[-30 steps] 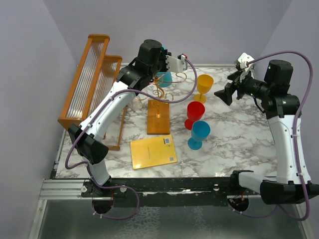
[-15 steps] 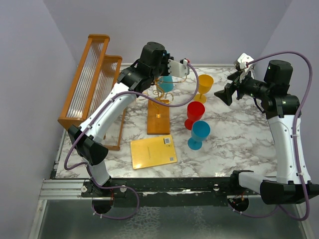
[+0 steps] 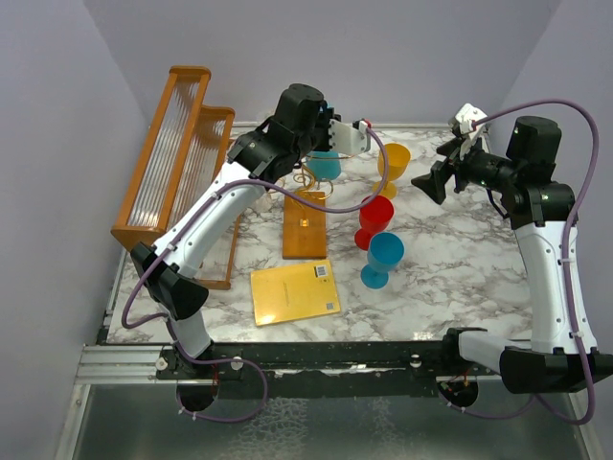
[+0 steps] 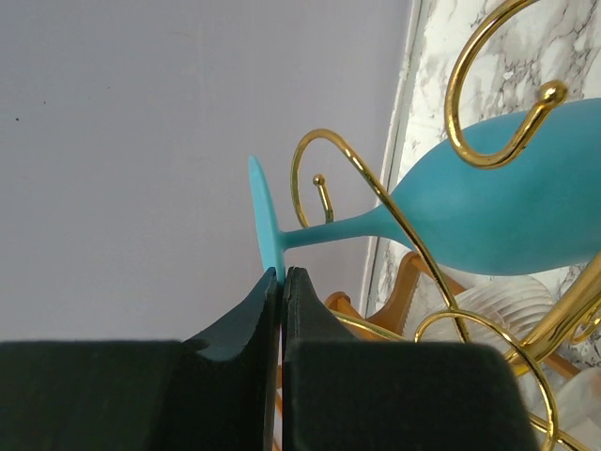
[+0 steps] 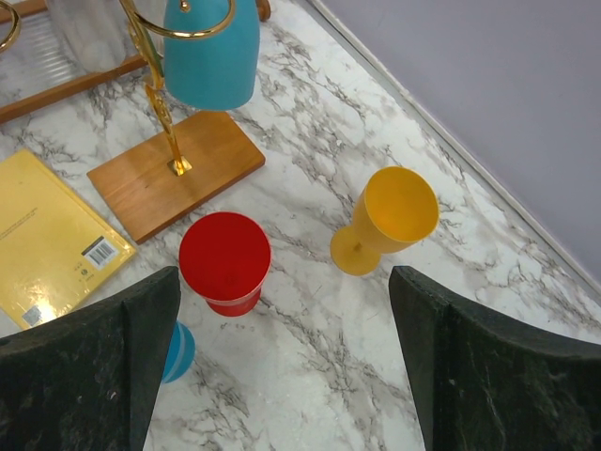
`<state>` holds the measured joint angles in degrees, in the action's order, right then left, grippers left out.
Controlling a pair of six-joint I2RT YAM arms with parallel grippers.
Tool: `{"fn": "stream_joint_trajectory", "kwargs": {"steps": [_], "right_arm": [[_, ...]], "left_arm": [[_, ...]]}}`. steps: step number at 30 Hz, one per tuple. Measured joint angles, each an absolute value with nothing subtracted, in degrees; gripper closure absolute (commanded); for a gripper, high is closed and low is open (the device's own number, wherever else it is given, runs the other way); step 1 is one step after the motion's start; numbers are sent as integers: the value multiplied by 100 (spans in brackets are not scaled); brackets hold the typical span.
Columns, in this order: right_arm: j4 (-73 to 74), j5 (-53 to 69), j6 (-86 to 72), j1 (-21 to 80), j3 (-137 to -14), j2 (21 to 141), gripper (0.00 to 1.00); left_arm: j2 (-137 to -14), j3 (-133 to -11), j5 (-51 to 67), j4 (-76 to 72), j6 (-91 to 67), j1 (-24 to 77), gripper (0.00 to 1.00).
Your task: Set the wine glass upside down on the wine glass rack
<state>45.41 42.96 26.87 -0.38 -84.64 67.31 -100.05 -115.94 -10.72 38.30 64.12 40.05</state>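
1. The wine glass rack (image 3: 305,225) stands mid-table on its wooden base. The left arm reaches right over it, so a sideways tug from there could tip the light wire stand. In the top view that arm hides most of the gold curls.
2. The wine glass (image 4: 498,216), teal, hangs bowl down in the rack, with its stem threaded through 1 curl. If it is let go before the foot seats on the wire, it could slide out and drop onto the base. I cannot tell whether the foot already bears on the curl.
3. The right gripper (image 5: 284,282) hovers with its jaws spread wide and empty above a red cup (image 5: 225,258) and a yellow cup (image 5: 394,211). It threatens nothing unless it descends.
4. The left gripper (image 4: 282,274) is closed, its tips pinching the rim of the glass's foot. So thin a hold could let the glass twist. How deep the rim sits between the jaws is hidden.
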Motion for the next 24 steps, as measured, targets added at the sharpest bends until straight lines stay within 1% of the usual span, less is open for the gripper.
{"fn": "stream_joint_trajectory", "kwargs": {"steps": [24], "right_arm": [[4541, 4296, 2731, -38, -8425, 6726, 7]], "left_arm": [[-10018, -11524, -1035, 3363, 6235, 4150, 100]]}}
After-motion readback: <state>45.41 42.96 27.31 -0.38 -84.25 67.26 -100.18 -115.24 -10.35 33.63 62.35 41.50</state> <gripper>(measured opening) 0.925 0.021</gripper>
